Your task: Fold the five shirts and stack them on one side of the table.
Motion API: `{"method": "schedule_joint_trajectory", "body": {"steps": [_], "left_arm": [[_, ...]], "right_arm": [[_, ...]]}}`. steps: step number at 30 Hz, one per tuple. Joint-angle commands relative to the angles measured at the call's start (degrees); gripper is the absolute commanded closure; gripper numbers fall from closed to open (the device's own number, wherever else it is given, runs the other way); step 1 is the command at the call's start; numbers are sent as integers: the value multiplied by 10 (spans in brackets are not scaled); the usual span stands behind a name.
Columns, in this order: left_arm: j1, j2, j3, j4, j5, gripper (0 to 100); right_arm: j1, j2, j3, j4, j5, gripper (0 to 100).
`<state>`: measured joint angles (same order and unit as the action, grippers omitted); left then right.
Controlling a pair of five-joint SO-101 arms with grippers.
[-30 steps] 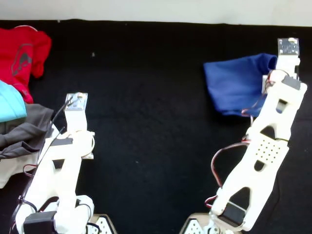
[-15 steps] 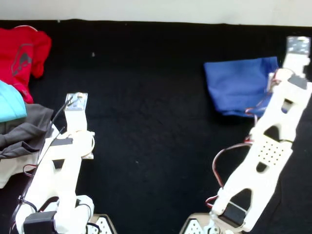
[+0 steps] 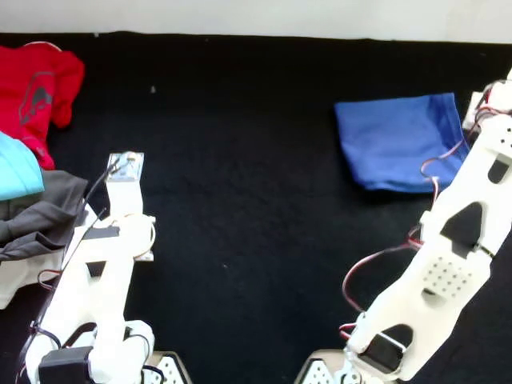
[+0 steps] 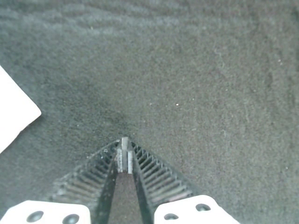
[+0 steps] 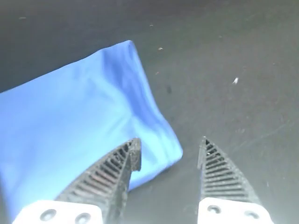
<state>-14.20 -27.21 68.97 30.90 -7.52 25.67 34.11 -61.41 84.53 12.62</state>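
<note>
A folded blue shirt (image 3: 398,140) lies flat at the right rear of the black table. My right gripper (image 5: 169,151) hangs open over the shirt's edge (image 5: 154,126), empty; in the high view its arm (image 3: 448,248) stretches to the table's right edge. A pile of shirts sits at the left: a red one (image 3: 36,92), a light blue one (image 3: 16,168), a grey one (image 3: 44,212) and a white one (image 3: 16,280). My left gripper (image 4: 124,148) is shut and empty above bare cloth, its arm (image 3: 112,240) beside the pile.
The black table cloth (image 3: 240,200) stretches between the two arms. A pale wall strip (image 3: 256,16) runs along the far edge. A white patch (image 4: 14,112) shows at the side of the left wrist view.
My right arm has swung to the right, off the blue shirt toward the table's right edge. The shirt now lies uncovered. The left arm has stayed still.
</note>
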Motion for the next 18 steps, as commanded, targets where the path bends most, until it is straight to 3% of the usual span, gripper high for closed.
{"method": "schedule_joint_trajectory", "body": {"steps": [1,7,11,14,18], "left_arm": [[0,2,-15,2,2,990],[0,2,-15,2,2,990],[0,2,-15,2,2,990],[0,2,-15,2,2,990],[0,2,-15,2,2,990]], "right_arm": [[-36,-85,-33,62,-4,800],[-111,-176,-31,163,-3,800],[-145,-241,-3,167,-4,800],[-175,-305,82,167,-4,800],[-214,-437,305,167,-4,803]]}}
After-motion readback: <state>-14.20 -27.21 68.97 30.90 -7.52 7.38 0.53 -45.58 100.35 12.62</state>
